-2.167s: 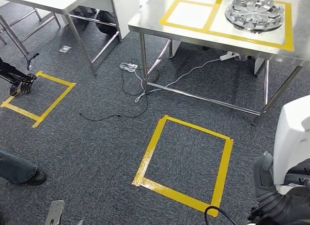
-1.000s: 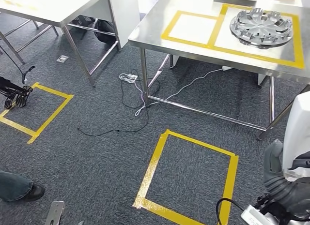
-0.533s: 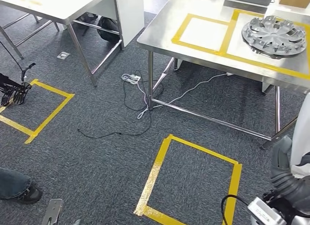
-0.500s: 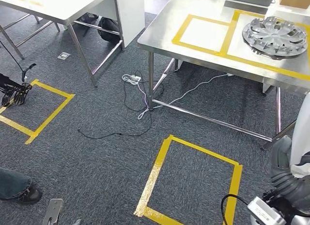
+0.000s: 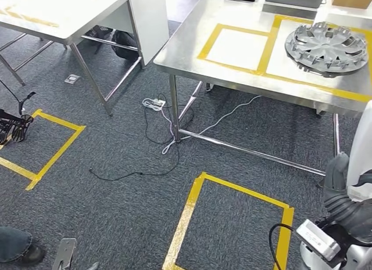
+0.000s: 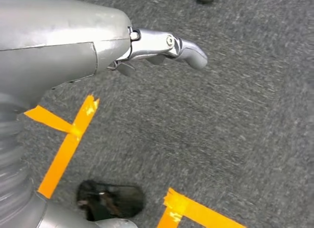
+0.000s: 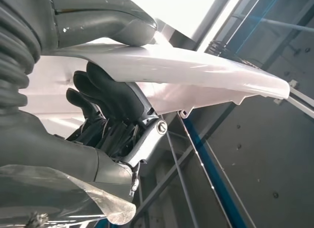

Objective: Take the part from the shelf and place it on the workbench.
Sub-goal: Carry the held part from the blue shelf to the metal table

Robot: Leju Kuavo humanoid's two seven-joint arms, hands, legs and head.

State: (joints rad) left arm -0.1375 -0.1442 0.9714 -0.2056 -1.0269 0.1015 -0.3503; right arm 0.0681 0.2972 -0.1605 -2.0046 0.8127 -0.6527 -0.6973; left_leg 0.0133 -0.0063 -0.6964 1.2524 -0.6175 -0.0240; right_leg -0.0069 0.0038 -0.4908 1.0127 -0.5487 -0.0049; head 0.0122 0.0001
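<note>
Our right hand (image 7: 107, 110) grips the white part (image 7: 192, 73), thumb above and dark fingers (image 7: 111, 93) below; in the head view the part (image 5: 362, 157) sits at our right side, short of the workbench (image 5: 193, 46). Our left hand (image 6: 163, 44) hangs over carpet (image 6: 229, 120), fingers extended, holding nothing.

This looks like a robot test lab or workshop. Steel-legged worktops (image 5: 246, 78) stand on grey carpet (image 5: 110, 206) marked with yellow tape squares (image 5: 193, 206), and more tape frames zones on the steel top. A power strip (image 5: 153, 103) and loose cables (image 5: 131, 174) trail across the floor, and a silver wheel cover (image 5: 325, 47) lies in one taped zone.
</note>
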